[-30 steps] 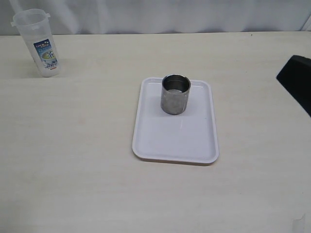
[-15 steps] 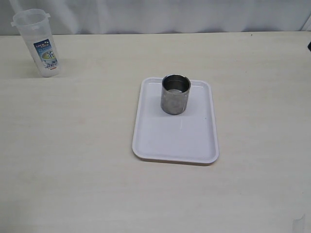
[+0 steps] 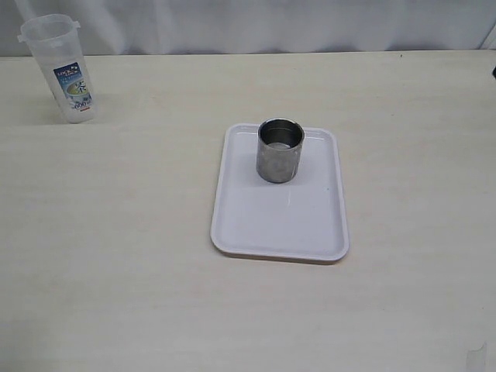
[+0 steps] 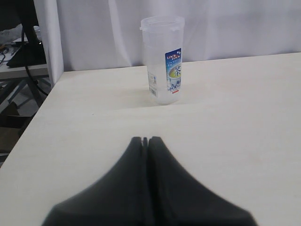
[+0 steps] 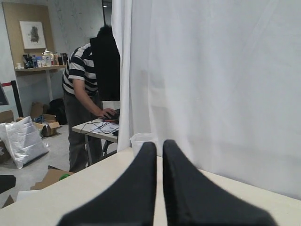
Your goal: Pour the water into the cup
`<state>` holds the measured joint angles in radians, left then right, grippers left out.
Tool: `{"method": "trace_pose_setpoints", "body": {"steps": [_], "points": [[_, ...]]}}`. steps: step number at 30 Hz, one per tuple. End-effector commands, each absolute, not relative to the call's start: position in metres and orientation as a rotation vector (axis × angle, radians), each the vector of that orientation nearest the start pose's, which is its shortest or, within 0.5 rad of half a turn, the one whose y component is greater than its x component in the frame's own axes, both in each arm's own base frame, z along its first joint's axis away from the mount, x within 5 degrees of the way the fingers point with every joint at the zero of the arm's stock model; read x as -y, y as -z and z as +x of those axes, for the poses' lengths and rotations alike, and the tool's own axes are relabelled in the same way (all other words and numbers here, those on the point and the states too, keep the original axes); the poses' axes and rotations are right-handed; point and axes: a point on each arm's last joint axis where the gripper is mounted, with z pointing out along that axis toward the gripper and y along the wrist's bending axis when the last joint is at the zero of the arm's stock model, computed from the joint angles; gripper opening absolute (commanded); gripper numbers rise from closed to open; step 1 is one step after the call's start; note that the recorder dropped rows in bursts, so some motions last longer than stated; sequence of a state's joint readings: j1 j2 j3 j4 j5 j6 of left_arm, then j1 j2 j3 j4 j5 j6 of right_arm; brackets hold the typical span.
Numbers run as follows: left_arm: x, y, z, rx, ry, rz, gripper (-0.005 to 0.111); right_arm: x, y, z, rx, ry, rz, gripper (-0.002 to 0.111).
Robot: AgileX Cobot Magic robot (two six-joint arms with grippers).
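The left gripper [image 4: 146, 141], closed and empty, is facing the upright plastic container [image 4: 162, 59] straight ahead, well apart; the right gripper [image 5: 160, 146], likewise closed, is sitting farther off. The steel cup [image 3: 280, 151] is standing on the white tray [image 3: 256, 232].

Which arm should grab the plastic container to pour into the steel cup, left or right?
Left, probably. The plastic container stands far left in the exterior view, and the left gripper faces it across bare table. Its jaws are shut and must open first.

Silver cup [image 3: 280, 155], white tray [image 3: 279, 225], pale wood-grain table [image 3: 116, 232], translucent container [image 3: 53, 48] with a blue-green label [image 3: 75, 87].
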<state>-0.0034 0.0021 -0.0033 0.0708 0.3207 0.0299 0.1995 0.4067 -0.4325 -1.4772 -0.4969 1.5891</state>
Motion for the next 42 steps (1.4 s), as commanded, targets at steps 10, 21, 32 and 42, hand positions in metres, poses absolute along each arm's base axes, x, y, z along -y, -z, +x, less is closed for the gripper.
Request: {"method": "trace_pose_setpoints", "body": {"steps": [10,21,32,42], "points": [[-0.002,-0.185,0.054,-1.796,-0.084,0.078,0.000,-0.059,-0.333,0.071,-1.378,-0.622,-0.466,0.004],[-0.002,-0.185,0.054,-1.794,-0.084,0.078,0.000,-0.057,-0.340,0.071,-1.345,-0.749,-0.339,0.004],[-0.002,-0.185,0.054,-1.794,-0.084,0.078,0.000,-0.037,-0.364,0.072,-1.096,-1.318,0.283,0.004],[-0.002,-0.185,0.054,-1.796,-0.084,0.078,0.000,-0.021,-0.312,0.043,-0.963,-1.476,0.461,0.004]]}}
